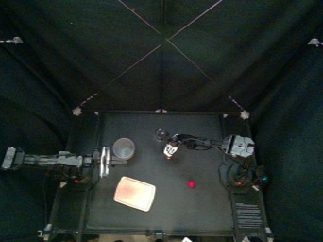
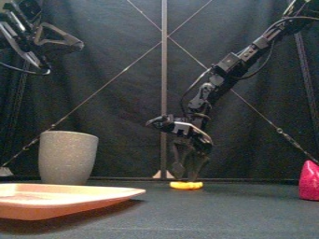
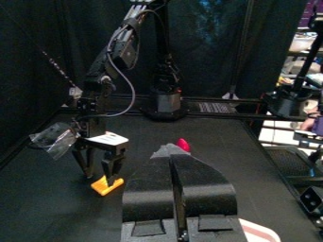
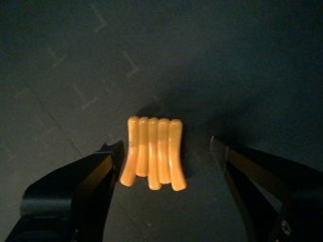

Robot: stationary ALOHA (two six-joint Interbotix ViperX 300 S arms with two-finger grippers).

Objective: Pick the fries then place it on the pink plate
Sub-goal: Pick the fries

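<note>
The orange fries point(image 4: 154, 152) lie flat on the black table, between the two open jaws of my right gripper point(image 4: 167, 149). In the front view that right gripper point(image 2: 188, 174) reaches down to the fries point(image 2: 187, 185) at the table's middle. The pink plate point(image 1: 134, 194) lies near the front, left of centre, and is bare. My left gripper point(image 3: 177, 168) rests at the left side, shut and holding nothing; from its view the fries point(image 3: 106, 184) sit under the right gripper point(image 3: 101, 166).
A tall grey speckled cup point(image 1: 124, 147) stands behind the plate, close to the left gripper point(image 1: 96, 163). A small red toy point(image 1: 192, 183) lies to the right of the plate, toward the front.
</note>
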